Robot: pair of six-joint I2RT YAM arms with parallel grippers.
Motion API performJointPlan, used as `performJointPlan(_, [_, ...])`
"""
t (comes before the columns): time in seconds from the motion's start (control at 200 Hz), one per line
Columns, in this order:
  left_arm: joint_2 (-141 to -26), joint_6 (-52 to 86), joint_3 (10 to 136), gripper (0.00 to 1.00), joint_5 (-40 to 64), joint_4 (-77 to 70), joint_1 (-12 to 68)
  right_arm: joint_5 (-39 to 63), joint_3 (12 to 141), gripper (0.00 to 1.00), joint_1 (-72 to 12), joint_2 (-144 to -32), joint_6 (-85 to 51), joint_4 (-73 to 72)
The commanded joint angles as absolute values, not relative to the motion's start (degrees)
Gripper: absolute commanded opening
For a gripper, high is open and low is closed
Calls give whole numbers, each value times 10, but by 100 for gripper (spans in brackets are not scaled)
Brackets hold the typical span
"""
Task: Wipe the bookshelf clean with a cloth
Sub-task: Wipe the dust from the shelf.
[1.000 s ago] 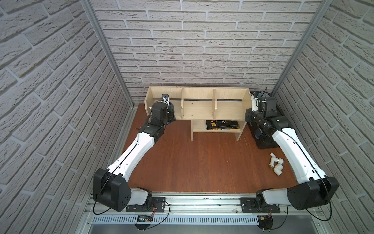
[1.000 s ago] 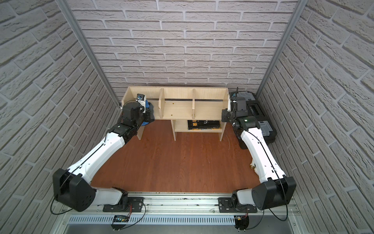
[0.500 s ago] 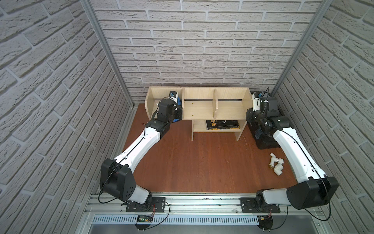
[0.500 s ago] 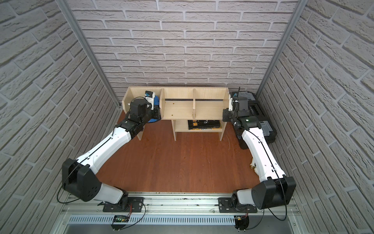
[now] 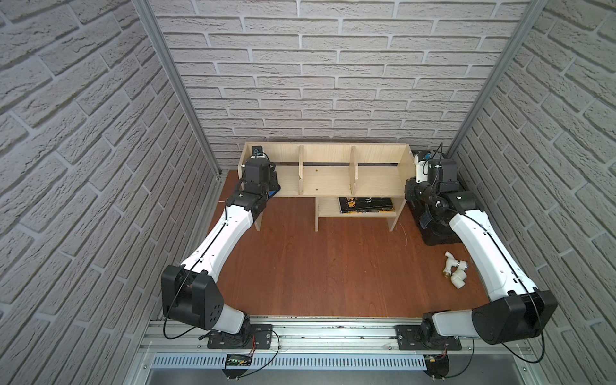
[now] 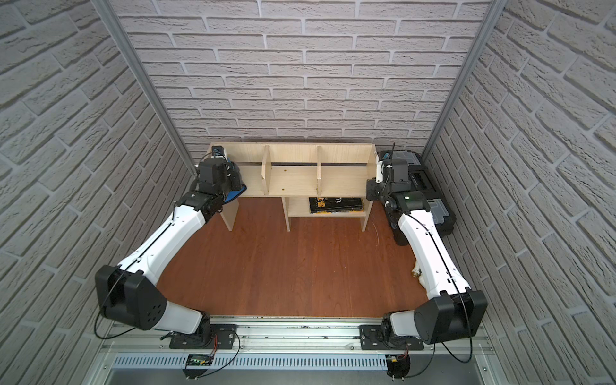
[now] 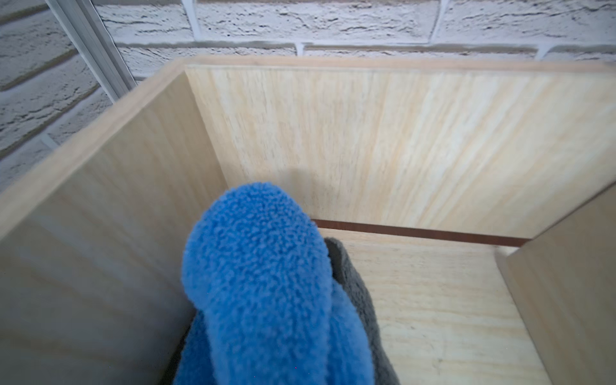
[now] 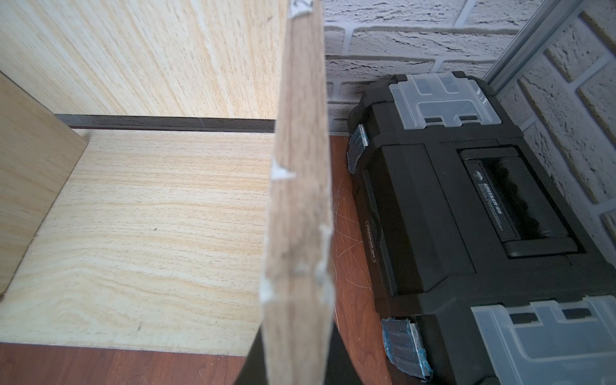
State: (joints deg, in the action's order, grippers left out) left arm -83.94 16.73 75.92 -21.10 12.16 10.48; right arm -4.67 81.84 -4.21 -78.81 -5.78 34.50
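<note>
Left wrist view: left gripper (image 6: 235, 185) clamped on bunched cloth (image 7: 263, 283), sitting in left-end compartment of bookshelf (image 7: 400, 140), by side wall (image 7: 100, 233). Right gripper (image 8: 295, 363) pinching right end panel (image 8: 296, 200), steadying it. Imo press down, sweep slow, get back corner.

The bookshelf (image 5: 325, 178) is pale light wood with fine grain. The cloth (image 7: 260, 266) shows bright blue on one face, grey on the other. The toolbox (image 8: 433, 206) is black with translucent grey lids; tabletop (image 5: 326, 266) reddish-brown wood grain; walls (image 5: 333, 83) off-white brick pattern; pipe fittings (image 5: 454, 271) white.
</note>
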Motion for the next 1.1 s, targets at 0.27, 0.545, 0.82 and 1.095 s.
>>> performJointPlan(0.27, [-877,210,790,0,-81,80,166,77,817,2,-57,-795,-72,332])
performJointPlan(0.545, [-917,164,912,0,-174,127,171,92,816,3,-57,-792,-75,331])
performJointPlan(0.82, [-894,68,904,0,-256,101,110,96,818,2,-56,-788,-74,330])
performJointPlan(1.095, [-869,72,869,0,-226,96,86,103,818,3,-56,-793,-76,328])
